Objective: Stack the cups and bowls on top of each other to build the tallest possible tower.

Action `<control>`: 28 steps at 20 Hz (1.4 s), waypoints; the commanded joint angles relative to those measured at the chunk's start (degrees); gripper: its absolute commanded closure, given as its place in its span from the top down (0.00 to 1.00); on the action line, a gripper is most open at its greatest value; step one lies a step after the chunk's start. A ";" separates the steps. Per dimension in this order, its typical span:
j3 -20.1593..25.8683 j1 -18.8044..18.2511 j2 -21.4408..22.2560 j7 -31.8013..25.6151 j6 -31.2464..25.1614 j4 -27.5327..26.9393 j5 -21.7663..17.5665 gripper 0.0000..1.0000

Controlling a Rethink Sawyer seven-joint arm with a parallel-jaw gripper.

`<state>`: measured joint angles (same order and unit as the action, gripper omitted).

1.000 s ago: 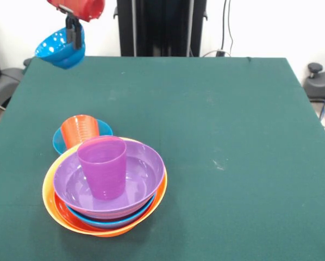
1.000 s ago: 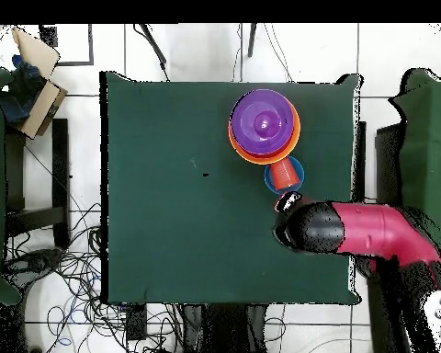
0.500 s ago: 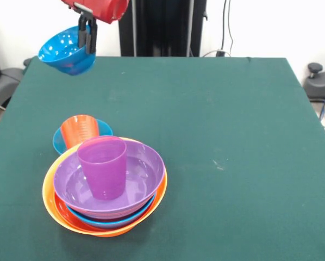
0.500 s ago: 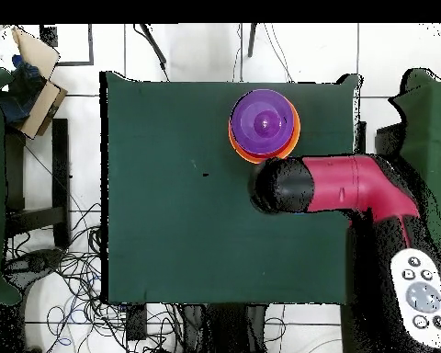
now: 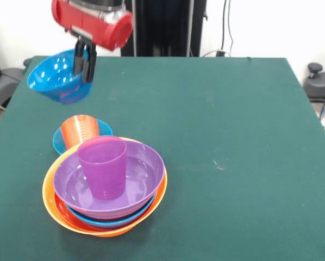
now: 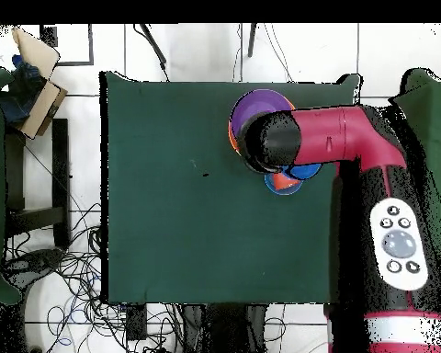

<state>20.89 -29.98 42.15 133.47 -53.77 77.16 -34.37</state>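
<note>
My gripper is shut on the rim of a small blue bowl, which hangs tilted in the air above the table's far left part. In front of it and lower down, an orange-red cup sits tilted in a small light blue bowl. Nearer the camera is the tower: a purple cup stands in a purple bowl, nested in a light blue bowl, a red-orange one and the big yellow-orange bowl. From overhead, the arm covers most of the tower; the blue bowl and orange-red cup peek out beside it.
The green table stretches wide to the right of the stack. In the overhead view a cardboard box sits on a chair beyond the table's left side, and cables lie on the floor.
The arm has moved toward the orange-red cup and the tower. In the front view the held blue bowl has come nearer and tilted more.
</note>
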 commanded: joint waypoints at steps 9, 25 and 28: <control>-5.54 2.47 -7.22 2.90 -0.58 -1.00 -0.77 0.00; -7.44 6.29 -7.42 -1.12 -10.44 -9.93 3.67 0.00; -6.94 6.64 -9.92 -1.81 -11.81 -14.08 3.50 0.00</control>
<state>13.40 -25.76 35.25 133.47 -57.57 70.49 -31.22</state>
